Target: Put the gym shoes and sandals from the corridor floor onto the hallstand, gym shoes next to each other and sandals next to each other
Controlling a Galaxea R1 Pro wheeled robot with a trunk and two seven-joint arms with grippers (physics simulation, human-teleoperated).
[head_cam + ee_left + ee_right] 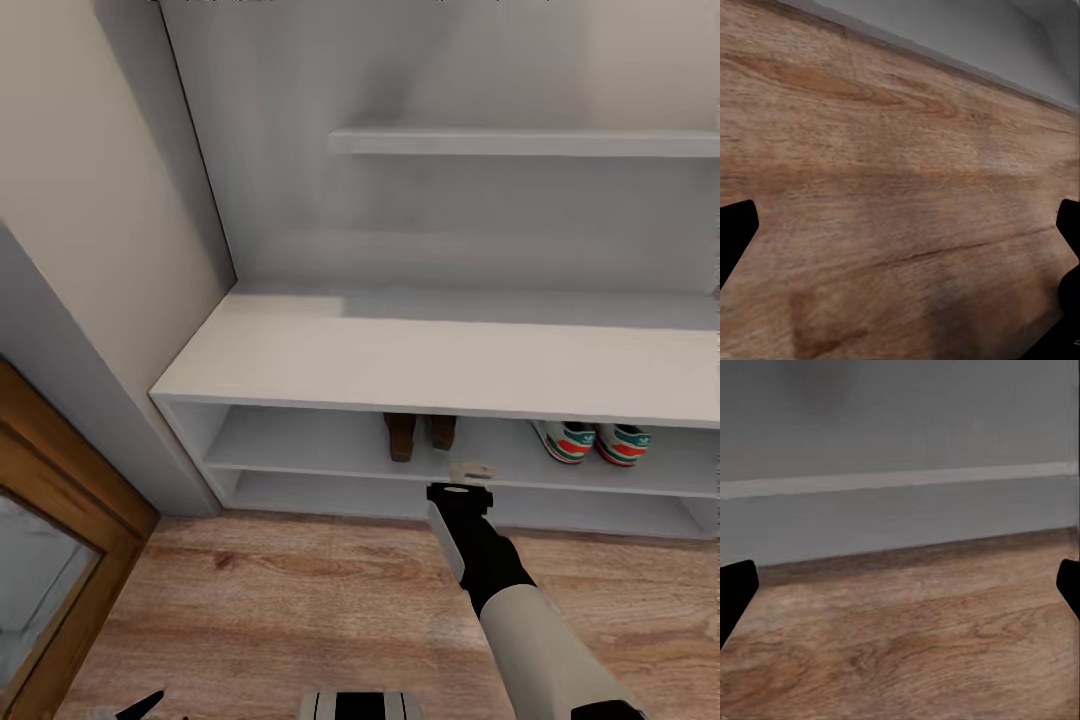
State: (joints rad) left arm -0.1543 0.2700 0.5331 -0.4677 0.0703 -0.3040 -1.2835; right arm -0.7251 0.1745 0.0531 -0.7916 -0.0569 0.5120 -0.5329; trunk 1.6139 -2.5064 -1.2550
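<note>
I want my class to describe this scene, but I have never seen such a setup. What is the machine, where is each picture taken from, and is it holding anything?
These are simulator renders of a two-armed wheeled robot. The large picture comes from a camera on its head, looking down at a pale grey hallstand on a wooden corridor floor. On its upper open shelf stand two brown sandals side by side, and to their right two gym shoes side by side. The right arm reaches toward that shelf; its right gripper is at the shelf's front edge.

The other two pictures come from cameras on each wrist. In both, the dark fingertips sit far apart at the edges with nothing between them, so both grippers are open and empty. The left gripper faces bare floor.
</note>
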